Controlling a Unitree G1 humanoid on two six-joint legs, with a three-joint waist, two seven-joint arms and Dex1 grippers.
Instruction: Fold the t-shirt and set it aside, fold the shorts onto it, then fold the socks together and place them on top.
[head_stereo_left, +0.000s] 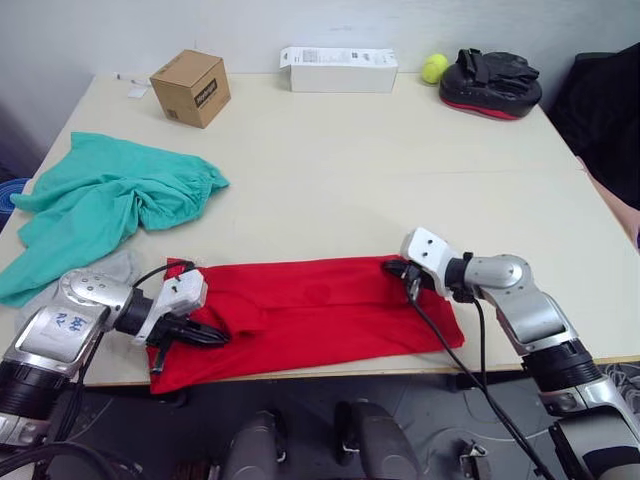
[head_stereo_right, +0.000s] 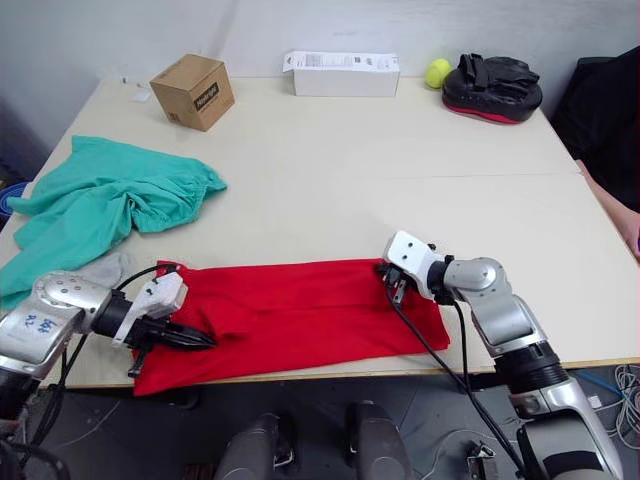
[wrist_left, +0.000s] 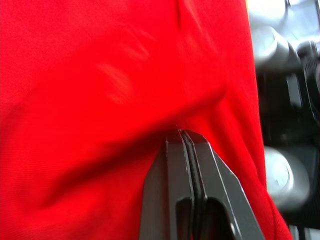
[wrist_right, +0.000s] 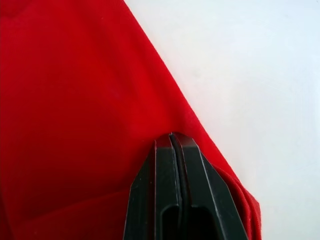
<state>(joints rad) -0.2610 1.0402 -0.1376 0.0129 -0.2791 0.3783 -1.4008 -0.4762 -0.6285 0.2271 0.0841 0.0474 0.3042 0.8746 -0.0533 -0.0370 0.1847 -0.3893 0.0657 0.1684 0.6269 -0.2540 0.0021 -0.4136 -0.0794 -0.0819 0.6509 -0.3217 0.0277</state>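
Both grippers, left gripper (head_stereo_left: 212, 337) and right gripper (head_stereo_left: 398, 270), were resting shut on the half-folded t-shirt (head_stereo_left: 310, 315) at lower centre, while the shorts (head_stereo_left: 105, 200) at left and the socks (head_stereo_left: 118, 268) awaited folding.

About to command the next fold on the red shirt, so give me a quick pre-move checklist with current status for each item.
1. Left hand shut on the t-shirt, at its left end: ok.
2. Right hand shut on the t-shirt's far right corner: ok.
3. T-shirt folded to a long band along the table front edge: ok.
4. Left end sags over the table edge: not ok.
5. Shorts lie apart from the shirt: ok.
6. Socks located: cannot tell, grey cloth barely shows beside the shorts.
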